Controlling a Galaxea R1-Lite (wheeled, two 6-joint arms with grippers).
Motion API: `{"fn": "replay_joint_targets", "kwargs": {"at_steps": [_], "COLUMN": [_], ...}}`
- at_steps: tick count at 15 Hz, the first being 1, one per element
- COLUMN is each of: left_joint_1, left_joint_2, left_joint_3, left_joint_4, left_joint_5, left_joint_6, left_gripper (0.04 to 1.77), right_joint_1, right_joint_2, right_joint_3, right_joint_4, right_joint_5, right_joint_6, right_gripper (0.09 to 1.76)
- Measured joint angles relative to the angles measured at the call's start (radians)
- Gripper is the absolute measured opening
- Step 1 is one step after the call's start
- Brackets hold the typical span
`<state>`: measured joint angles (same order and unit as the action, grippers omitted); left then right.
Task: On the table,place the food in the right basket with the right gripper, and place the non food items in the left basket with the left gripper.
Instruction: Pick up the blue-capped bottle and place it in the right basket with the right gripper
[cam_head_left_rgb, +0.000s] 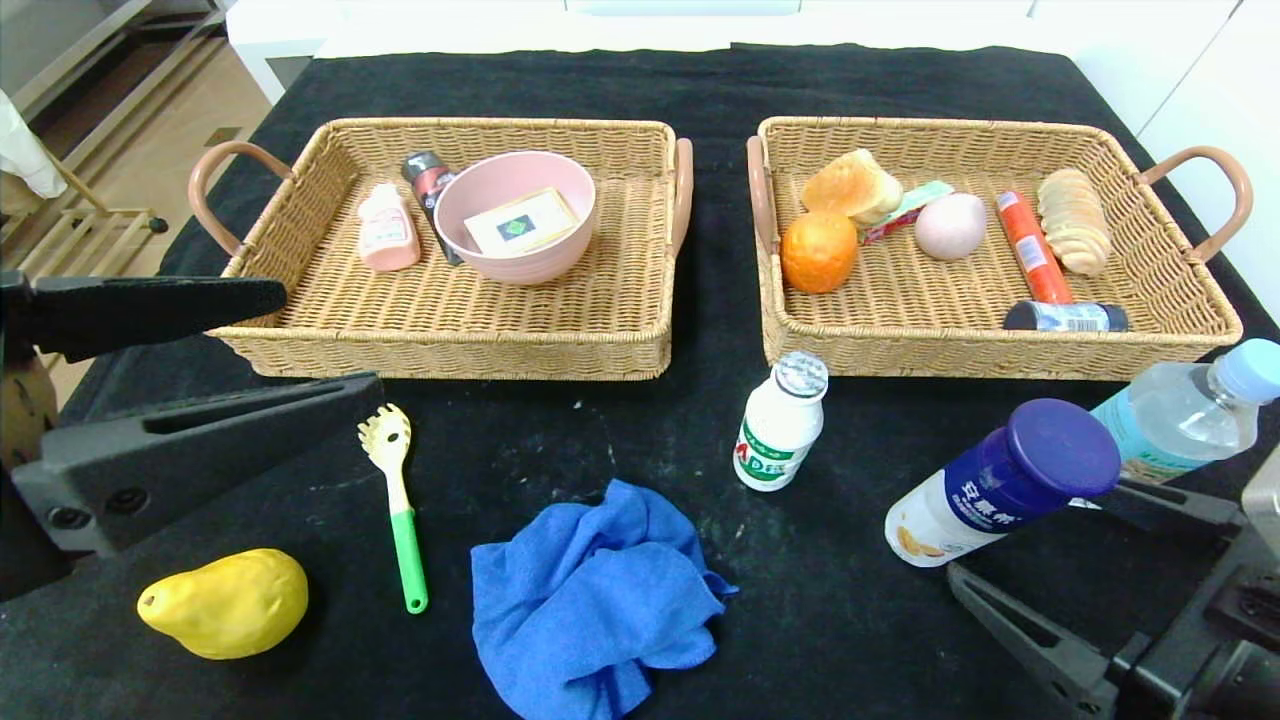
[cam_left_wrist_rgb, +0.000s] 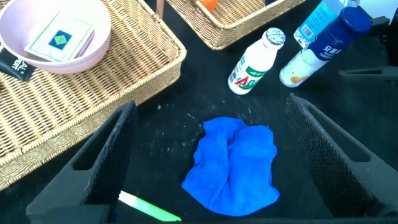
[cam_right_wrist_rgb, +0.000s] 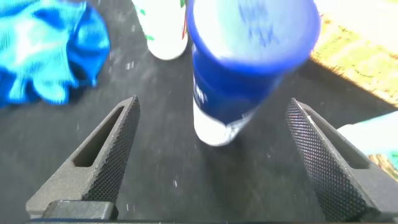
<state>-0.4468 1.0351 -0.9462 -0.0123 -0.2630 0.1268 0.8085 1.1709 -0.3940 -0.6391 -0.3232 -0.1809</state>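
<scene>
My right gripper (cam_right_wrist_rgb: 208, 155) stands open astride the white bottle with dark-blue cap (cam_head_left_rgb: 1000, 485) on the table (cam_head_left_rgb: 620, 420), not touching it. Close around it are the clear water bottle (cam_head_left_rgb: 1180, 410) just behind and the small green-labelled bottle (cam_head_left_rgb: 780, 425) nearby. My left gripper (cam_left_wrist_rgb: 211, 162) hangs open over the blue cloth (cam_head_left_rgb: 590, 595) — the pasta spoon (cam_head_left_rgb: 397, 500) and the yellow pear (cam_head_left_rgb: 228, 603) lie beside it.

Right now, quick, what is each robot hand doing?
Left end effector: open, holding nothing, above the blue cloth.
Right end effector: open, holding nothing, its fingers on either side of the white bottle with the dark-blue cap.
</scene>
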Motion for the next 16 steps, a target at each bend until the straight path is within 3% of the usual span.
{"fn": "replay_joint_targets", "kwargs": {"at_steps": [6,16], "left_joint_1": [-0.001,-0.001], "left_joint_2": [-0.003,-0.005], "left_joint_3": [0.001,0.001], "left_joint_4": [0.001,0.001], "left_joint_5": [-0.001,-0.001], "left_joint_6": [0.000,0.000], "left_gripper": [1.72,1.72], "right_joint_1": [0.027,0.030], "right_joint_2": [0.114,0.238], "right_joint_3": [0.049,0.059], "right_joint_4": [-0.248,-0.452], "right_joint_5": [-0.101,-0.243], "right_joint_6": [0.054,0.060], "right_gripper": [1.71,1.71]}}
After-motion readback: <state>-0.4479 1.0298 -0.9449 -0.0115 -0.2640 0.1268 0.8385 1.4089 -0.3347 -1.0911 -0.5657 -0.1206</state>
